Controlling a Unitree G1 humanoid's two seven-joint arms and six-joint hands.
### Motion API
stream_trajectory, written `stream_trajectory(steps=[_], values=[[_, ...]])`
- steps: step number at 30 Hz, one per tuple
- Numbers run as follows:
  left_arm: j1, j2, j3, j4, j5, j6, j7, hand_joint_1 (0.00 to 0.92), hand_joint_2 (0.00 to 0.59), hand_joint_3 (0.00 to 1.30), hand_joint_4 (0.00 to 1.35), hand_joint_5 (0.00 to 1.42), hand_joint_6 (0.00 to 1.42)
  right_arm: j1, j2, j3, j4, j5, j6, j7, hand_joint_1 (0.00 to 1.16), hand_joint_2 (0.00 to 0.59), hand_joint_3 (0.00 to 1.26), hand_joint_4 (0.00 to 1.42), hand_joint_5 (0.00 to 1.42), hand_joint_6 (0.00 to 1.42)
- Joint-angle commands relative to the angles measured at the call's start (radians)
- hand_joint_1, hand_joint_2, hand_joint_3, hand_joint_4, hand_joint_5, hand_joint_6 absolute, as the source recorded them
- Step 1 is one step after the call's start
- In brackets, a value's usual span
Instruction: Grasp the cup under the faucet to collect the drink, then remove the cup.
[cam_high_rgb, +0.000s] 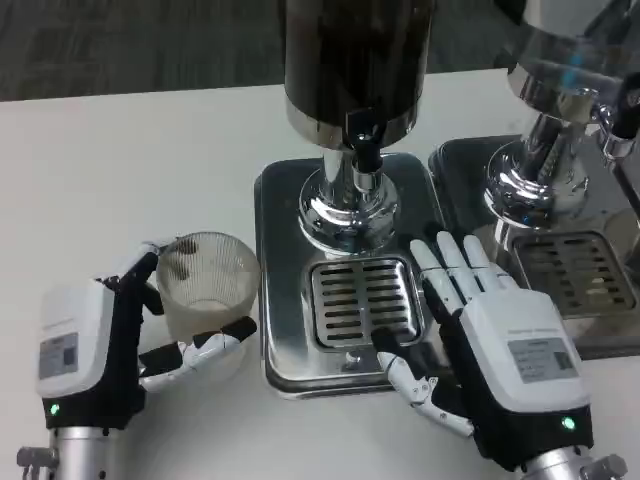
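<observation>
A clear ribbed plastic cup (208, 288) stands on the white table, left of the dispenser's steel base (282, 215). My left hand (110, 345) wraps around it, thumb across its near side and fingers around its far side. The black faucet (364, 138) hangs below the dark drink tank (355, 60), above the slotted drip grille (362, 300). Nothing stands on the grille. My right hand (490, 335) lies flat with fingers spread over the right edge of the base, holding nothing.
A second dispenser (560, 150) with its own drip tray (575, 270) stands at the right, close behind my right hand. Bare white table (120, 170) stretches to the left and behind the cup.
</observation>
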Motion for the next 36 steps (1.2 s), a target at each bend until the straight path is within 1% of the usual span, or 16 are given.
stream_trajectory(steps=[1,8,14,21,27,31,36], values=[[-0.025,0.004,0.0,-0.024,0.005,-0.012,0.039,0.504,0.08,0.5,0.65,0.84,1.02,0.01,0.0,-0.001,-0.01,0.001,0.008,0.009,0.1,0.399,0.07,0.0,0.0,0.16],[-0.033,0.0,-0.001,-0.028,0.017,-0.018,0.052,0.518,0.078,0.51,0.65,0.84,1.01,0.011,0.001,-0.003,-0.01,0.002,0.008,0.013,0.1,0.4,0.07,0.0,0.0,0.16],[-0.047,0.006,-0.001,-0.051,0.026,-0.022,0.056,0.514,0.079,0.51,0.65,0.84,1.01,0.009,0.0,-0.005,-0.012,0.001,0.008,0.014,0.1,0.397,0.07,0.0,0.0,0.16],[-0.064,-0.006,-0.013,-0.032,0.034,-0.02,0.066,0.518,0.078,0.51,0.65,0.84,1.01,0.013,0.005,-0.006,-0.013,-0.001,0.012,0.009,0.1,0.392,0.07,0.0,0.0,0.16],[-0.078,-0.007,-0.028,-0.031,0.041,-0.015,0.078,0.538,0.075,0.52,0.65,0.84,1.01,0.013,0.006,-0.007,-0.011,-0.003,0.013,0.005,0.1,0.386,0.07,0.0,0.0,0.16],[-0.094,-0.018,-0.046,-0.027,0.052,-0.015,0.074,0.54,0.072,0.52,0.65,0.84,1.01,0.017,0.008,-0.007,-0.015,-0.005,0.016,0.002,0.1,0.385,0.07,0.0,0.0,0.16],[-0.129,-0.044,-0.071,-0.006,0.069,-0.01,0.073,0.541,0.071,0.52,0.65,0.83,1.01,0.022,0.015,-0.003,-0.021,-0.014,0.027,-0.005,0.1,0.384,0.07,0.0,0.0,0.16]])
